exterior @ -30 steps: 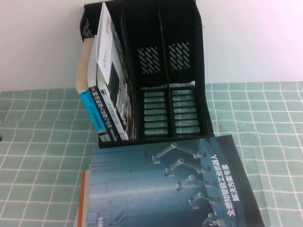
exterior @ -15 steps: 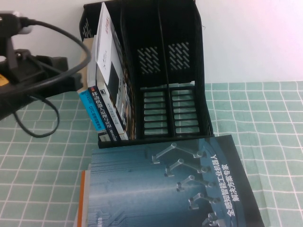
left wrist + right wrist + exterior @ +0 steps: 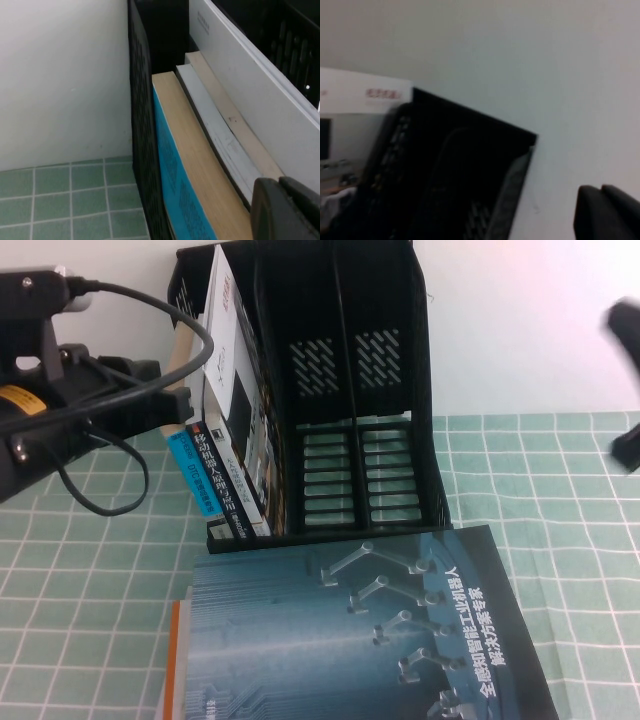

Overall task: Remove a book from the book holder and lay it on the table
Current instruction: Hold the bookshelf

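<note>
The black three-slot book holder [image 3: 385, 300] stands at the back of the table. Its left slot holds several books: a blue-covered one [image 3: 195, 475] on the outside, a black-spined one [image 3: 232, 490], and a tall white one [image 3: 225, 340]. My left gripper [image 3: 165, 400] is shut and empty, right beside the tan page edge of the blue book [image 3: 200, 175], near the holder's wall [image 3: 142, 125]. My right gripper [image 3: 627, 448] is blurred at the right edge, shut and empty, high and far from the holder [image 3: 460, 150].
A large dark blue book [image 3: 370, 640] lies flat on the green checked cloth in front of the holder, on top of an orange-edged book [image 3: 176, 660]. The holder's middle and right slots are empty. A white wall stands behind.
My left arm has come in from the left and moved right up to the books. My right arm has just appeared at the right edge. The books have not moved.
</note>
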Tool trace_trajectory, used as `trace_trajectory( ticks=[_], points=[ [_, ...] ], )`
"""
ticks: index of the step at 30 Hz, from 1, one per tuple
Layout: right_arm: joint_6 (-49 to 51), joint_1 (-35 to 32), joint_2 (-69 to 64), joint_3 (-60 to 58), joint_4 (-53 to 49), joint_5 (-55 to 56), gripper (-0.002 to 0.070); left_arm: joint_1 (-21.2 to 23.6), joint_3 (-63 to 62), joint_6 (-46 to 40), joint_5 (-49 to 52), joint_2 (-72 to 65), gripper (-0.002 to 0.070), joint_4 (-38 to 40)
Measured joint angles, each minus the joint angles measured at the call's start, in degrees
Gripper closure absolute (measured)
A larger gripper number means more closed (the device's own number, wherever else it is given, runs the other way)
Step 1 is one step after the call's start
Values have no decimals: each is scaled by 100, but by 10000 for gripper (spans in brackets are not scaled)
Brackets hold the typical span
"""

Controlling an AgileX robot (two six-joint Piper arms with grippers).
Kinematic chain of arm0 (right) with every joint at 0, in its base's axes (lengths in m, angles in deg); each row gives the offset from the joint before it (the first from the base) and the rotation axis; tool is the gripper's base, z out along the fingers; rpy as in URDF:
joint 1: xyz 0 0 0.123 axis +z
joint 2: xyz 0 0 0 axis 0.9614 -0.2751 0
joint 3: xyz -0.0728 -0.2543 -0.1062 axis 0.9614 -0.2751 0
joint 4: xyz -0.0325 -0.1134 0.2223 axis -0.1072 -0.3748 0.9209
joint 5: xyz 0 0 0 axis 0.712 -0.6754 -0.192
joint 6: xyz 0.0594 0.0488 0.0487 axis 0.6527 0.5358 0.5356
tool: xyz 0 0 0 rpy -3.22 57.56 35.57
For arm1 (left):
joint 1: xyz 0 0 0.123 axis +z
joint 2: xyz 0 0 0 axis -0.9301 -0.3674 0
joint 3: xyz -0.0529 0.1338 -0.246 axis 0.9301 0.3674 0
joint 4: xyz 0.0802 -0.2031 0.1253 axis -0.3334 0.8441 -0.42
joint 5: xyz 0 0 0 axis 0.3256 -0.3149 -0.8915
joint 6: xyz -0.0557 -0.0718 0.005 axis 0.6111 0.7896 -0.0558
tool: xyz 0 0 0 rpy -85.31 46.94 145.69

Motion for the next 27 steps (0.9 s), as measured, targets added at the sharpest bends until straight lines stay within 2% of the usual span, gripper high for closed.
trace_trajectory(
  ticks=[4,11,15,19,22,27],
  points=[
    [-318,976,-272,9,169,-441,678,0,0,0,-28,0,677,34],
    [-1276,2532,-521,127,1719,-1217,678,0,0,0,-28,0,677,46],
    [-1668,3317,-812,269,2632,-1356,678,0,0,30,-17,0,677,46],
    [-1835,3900,-1336,549,2997,-1215,670,-13,0,72,49,-91,677,46],
    [-1848,4124,-1798,907,3050,-1021,610,-78,-25,109,89,-262,677,46],
    [-1788,4158,-2416,1423,3092,-924,397,-266,-215,129,221,-455,677,46]
  ],
)
